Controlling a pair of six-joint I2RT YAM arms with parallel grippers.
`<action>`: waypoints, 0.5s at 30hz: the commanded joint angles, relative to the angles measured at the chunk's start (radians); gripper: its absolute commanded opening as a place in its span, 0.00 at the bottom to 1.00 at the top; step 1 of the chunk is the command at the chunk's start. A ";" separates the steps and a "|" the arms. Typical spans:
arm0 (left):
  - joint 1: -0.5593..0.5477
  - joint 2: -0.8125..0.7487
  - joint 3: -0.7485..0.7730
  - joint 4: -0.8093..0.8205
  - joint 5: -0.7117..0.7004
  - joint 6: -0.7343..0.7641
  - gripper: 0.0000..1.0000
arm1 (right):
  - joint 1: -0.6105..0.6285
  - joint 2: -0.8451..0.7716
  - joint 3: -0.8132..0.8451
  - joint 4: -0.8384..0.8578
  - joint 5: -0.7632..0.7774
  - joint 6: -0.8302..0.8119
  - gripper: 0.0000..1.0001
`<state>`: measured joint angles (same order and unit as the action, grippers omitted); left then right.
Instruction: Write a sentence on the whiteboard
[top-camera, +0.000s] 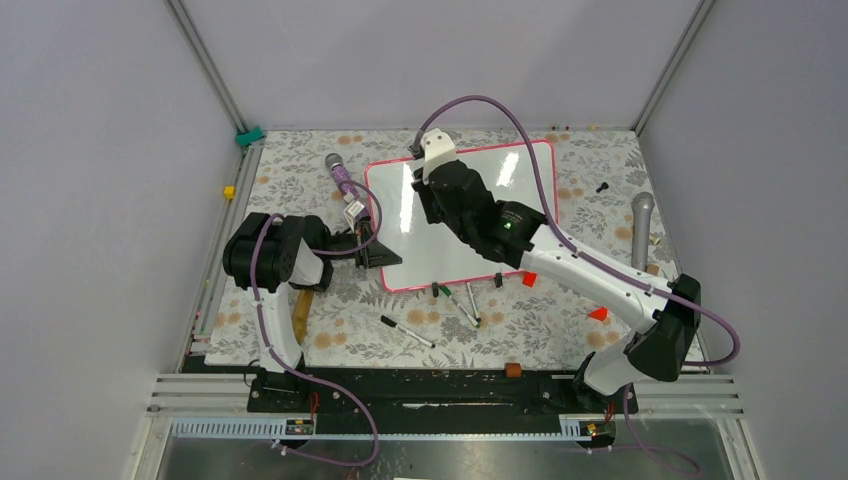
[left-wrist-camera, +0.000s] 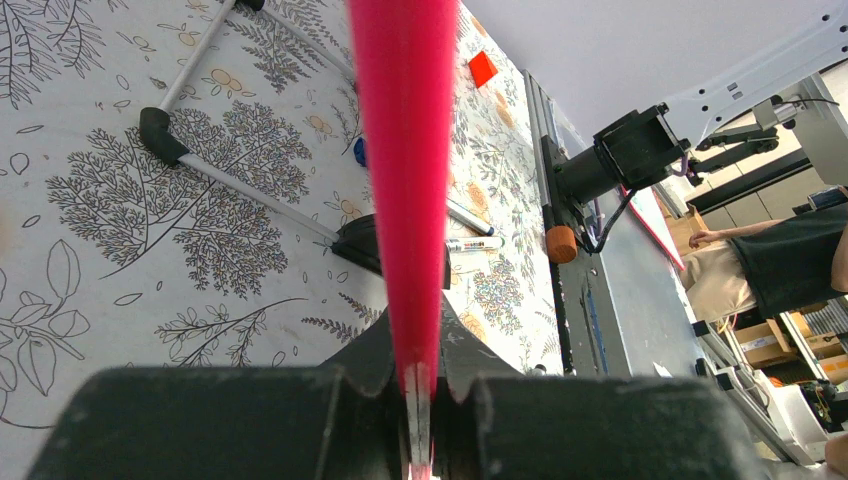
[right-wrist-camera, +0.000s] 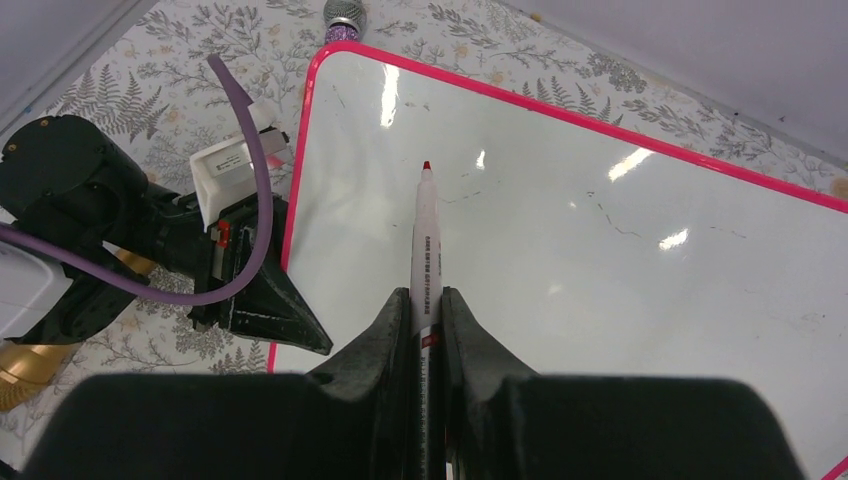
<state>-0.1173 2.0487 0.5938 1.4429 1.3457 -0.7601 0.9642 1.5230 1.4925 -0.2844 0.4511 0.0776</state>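
The whiteboard (top-camera: 430, 255) stands at a slant mid-tabletop, no letters showing. The right end effector (right-wrist-camera: 427, 300) hangs over the board's 11 o'clock corner, pinching a red marker (right-wrist-camera: 426, 230) that points to 12 o'clock. The left end effector (left-wrist-camera: 417, 372) is clamped on the board's 9 o'clock edge.

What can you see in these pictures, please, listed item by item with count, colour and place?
whiteboard: one, white with pink-red frame, middle of the table, no writing legible
held marker: one, white barrel with red tip, over the whiteboard
loose markers: at least three, pale barrels with dark caps, on the cloth by the board's near edge
purple microphone: one, beyond the board's left edge
grey microphone: one, right of the board
red blocks: two, by the right arm
tablecloth: one, pale floral, covering the table
left gripper: one, black, shut on the whiteboard's left edge
right gripper: one, black, shut on the held marker
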 joint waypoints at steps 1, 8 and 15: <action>0.000 -0.011 -0.005 0.026 0.000 0.018 0.00 | -0.022 -0.029 0.010 0.037 -0.013 -0.046 0.00; -0.001 -0.010 -0.005 0.027 0.000 0.019 0.00 | -0.055 -0.006 0.045 -0.012 -0.061 -0.061 0.00; 0.001 -0.012 -0.006 0.027 -0.002 0.019 0.00 | -0.067 0.047 0.091 -0.063 -0.123 -0.129 0.00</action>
<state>-0.1173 2.0487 0.5938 1.4429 1.3457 -0.7597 0.9020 1.5448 1.5238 -0.3313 0.3492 -0.0017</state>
